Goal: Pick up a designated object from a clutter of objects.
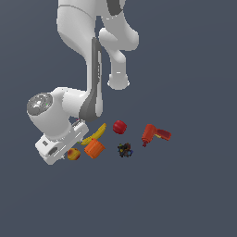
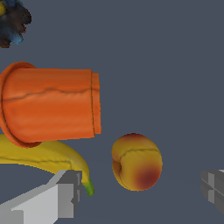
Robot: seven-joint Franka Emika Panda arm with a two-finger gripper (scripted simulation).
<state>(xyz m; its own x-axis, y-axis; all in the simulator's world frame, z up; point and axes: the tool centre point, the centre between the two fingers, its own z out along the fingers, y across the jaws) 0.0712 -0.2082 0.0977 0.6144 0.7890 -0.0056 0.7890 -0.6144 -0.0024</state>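
Wrist view shows the gripper (image 2: 140,192) with its fingers (image 2: 61,197) spread wide apart and gripping nothing, the peach (image 2: 137,162) sitting between them but a little ahead of the tips. Just beside the peach lies the banana (image 2: 48,157), its green tip close to one finger, and touching the banana, a bit farther off, the orange cup (image 2: 52,105) lies on its side. The risk I see is that finger landing on the banana's end on the way down, shoving it and the cup, or closing on both fruits at once. The round peach may also roll out of a shallow pinch. Farther still sits a dark multicoloured lump (image 2: 13,24). In the exterior view the red apple (image 1: 119,126) and the drill (image 1: 154,134) stand well apart, out of harm's way.
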